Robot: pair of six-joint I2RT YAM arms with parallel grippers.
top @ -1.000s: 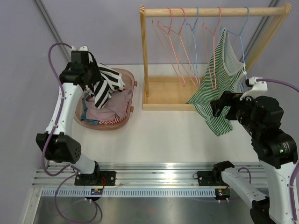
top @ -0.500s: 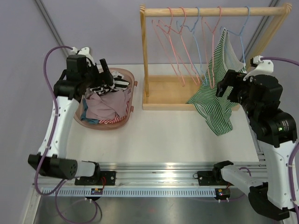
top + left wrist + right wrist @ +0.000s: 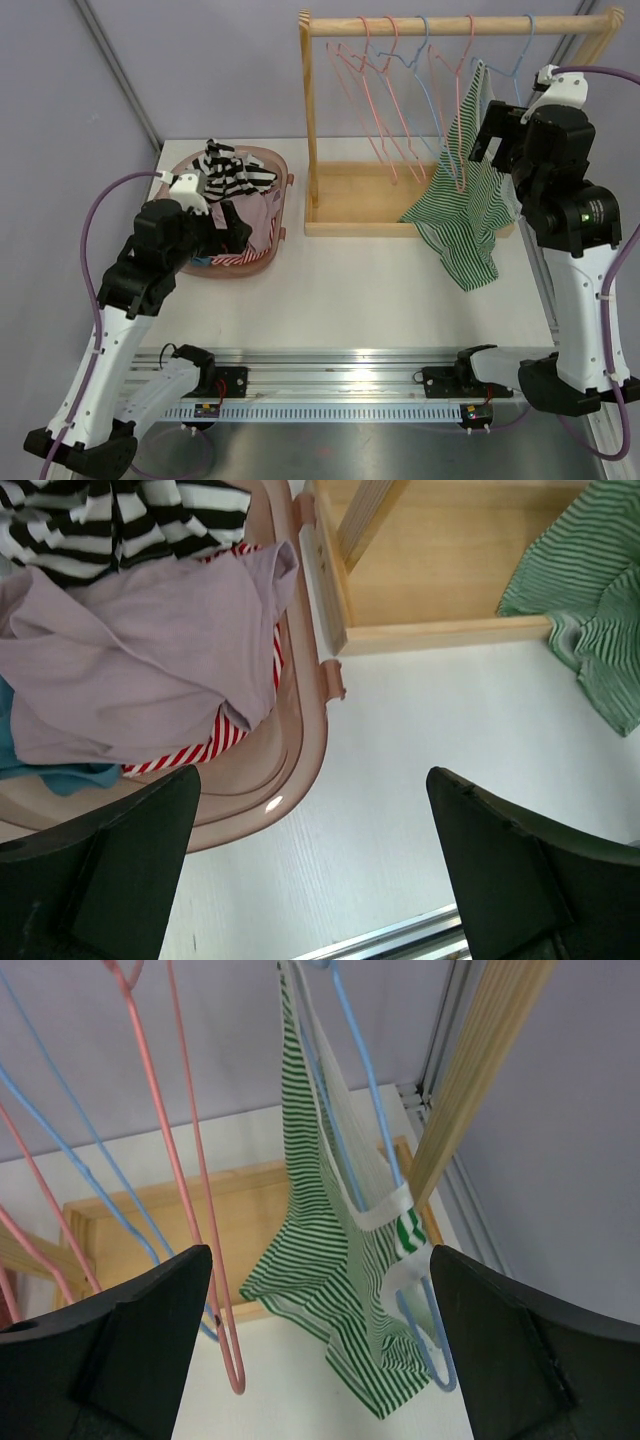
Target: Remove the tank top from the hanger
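Beside the wooden rail, right tool, spread and empty, should pinch green tank top strap, slide it off blue hanger

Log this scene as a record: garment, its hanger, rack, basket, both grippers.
tank top: green-striped, hanging, not gripped
hanger: blue, rightmost on the rack, carries the tank top
other hangers: pink and blue, bare
rack: wooden, on the table
basket: pink, holds several clothes
left gripper: open, empty, above the basket's edge
right gripper: open, empty, facing the tank top
task: not done
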